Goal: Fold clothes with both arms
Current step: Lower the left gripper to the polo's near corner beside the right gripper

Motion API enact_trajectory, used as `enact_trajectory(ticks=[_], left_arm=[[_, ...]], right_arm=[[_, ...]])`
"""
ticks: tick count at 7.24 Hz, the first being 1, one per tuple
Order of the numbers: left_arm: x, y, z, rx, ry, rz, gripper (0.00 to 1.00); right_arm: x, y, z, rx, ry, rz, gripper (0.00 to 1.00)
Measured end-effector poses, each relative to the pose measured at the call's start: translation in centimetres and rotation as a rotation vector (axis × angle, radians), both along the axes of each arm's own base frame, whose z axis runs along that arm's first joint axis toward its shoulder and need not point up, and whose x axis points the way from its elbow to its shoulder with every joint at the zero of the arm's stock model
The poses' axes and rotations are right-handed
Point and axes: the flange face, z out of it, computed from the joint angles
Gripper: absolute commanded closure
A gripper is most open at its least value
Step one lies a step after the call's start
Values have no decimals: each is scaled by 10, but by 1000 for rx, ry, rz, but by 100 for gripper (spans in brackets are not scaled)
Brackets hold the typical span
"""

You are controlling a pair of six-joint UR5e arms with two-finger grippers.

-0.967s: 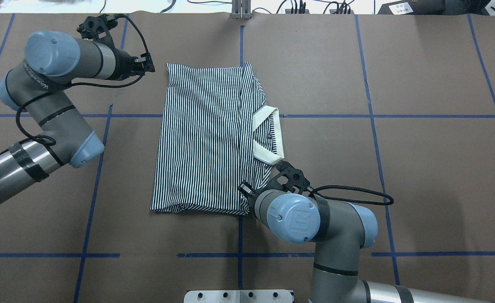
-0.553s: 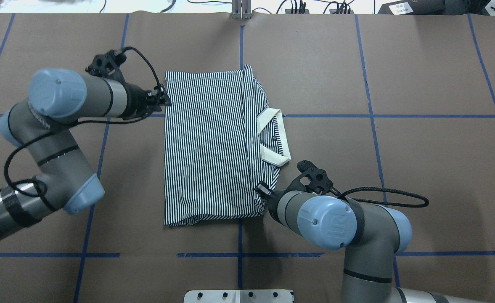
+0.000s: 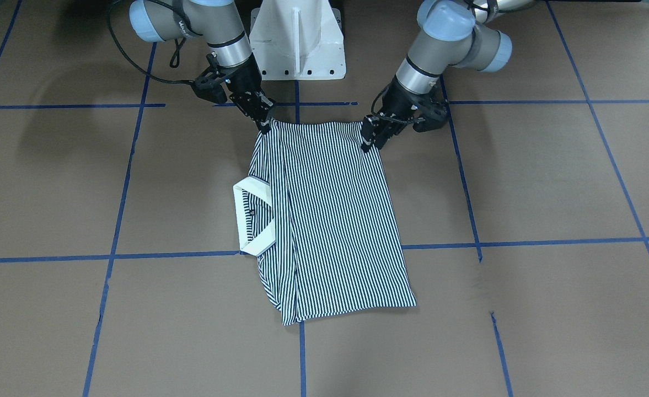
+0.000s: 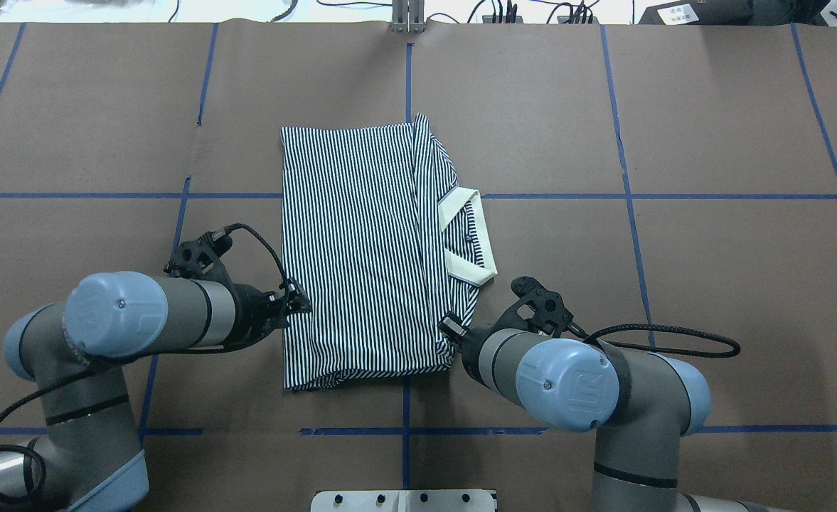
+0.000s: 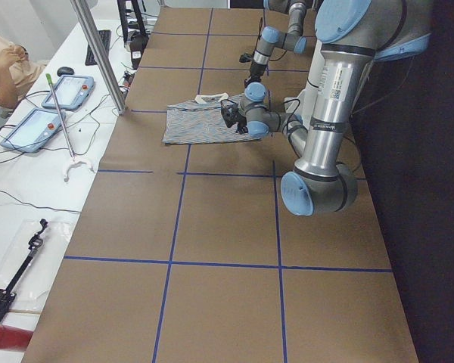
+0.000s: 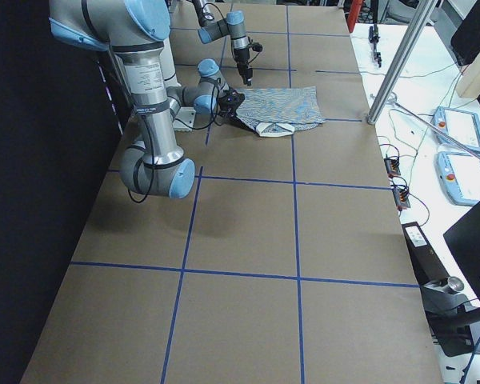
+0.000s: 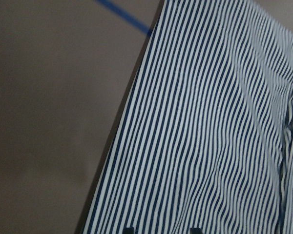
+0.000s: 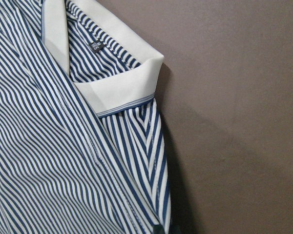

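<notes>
Overhead exterior view: polo shirt [image 4: 361, 256] flat on the brown desk [image 4: 710, 299], near its middle, over a crossing of blue tape lines [image 4: 674, 196]. Folded into a tall rectangle, long side running away from the robot, thin navy-and-white stripes running the same way. Smooth over the broad left panel. Long, slightly slanted fold edge down the right third, with a few soft wrinkles beside it and a slight ruck along the near edge. Cream collar [image 4: 469, 245] sticking out past the right edge about halfway along, bent into an open V, with one small dark tag [image 4: 467, 238] just inside. Seen from the right wrist camera: a thin dark line near the collar's edge and a little dark tag [image 8: 95, 46] in the neck.

Left gripper [image 4: 296, 306] at the shirt's left edge, close to the near corner, pointing in sideways. From the left wrist camera, two fingers [image 7: 128, 229] spread apart with striped cloth showing between them: released, gripping nothing.

Right gripper [image 4: 449, 328] at the near right corner, nearer the robot than the collar. In the front-facing view, tips drawn together right on that corner: clenched on the polo shirt's cloth, as far as can be made out.
</notes>
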Motion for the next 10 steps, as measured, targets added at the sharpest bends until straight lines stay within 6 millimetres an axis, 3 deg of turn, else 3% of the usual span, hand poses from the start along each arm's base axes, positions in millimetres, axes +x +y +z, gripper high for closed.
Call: enact_trajectory(ticks=[2,8,9,10], left_arm=[[17,28,7,-47,-36,28,44],[29,56,5,-91,-144,76,49],[31,61,7,-92,-151,84,51],[33,64,7,-93,-154,91,60]], right_arm=[[0,1,0,0,-1,-1,100],[-1,2,1,0,1,-4,100],[-1,2,0,0,1,-4,100],[-1,2,0,0,0,-4,100]])
